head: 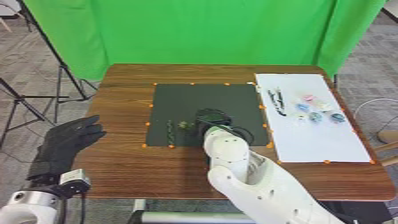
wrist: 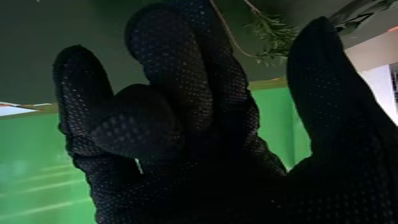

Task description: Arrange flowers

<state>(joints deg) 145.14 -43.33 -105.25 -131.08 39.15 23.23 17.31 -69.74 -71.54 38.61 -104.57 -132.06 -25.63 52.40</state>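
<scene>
Judging progress as early: a leafy sprig and long stem lie on the black mat; pastel flowers await placement. Right hand, above mat, has thumb and fingers apart; left hand, at the counter's left, is relaxed.

A bright green fabric curtain, gathered in vertical folds, hangs behind a rectangular brown wooden table. Mottled grey carpet covers the floor on both sides, with thin black tripod-like stands at the left; in the right wrist view, pale streaks of light cross the green fabric.
</scene>
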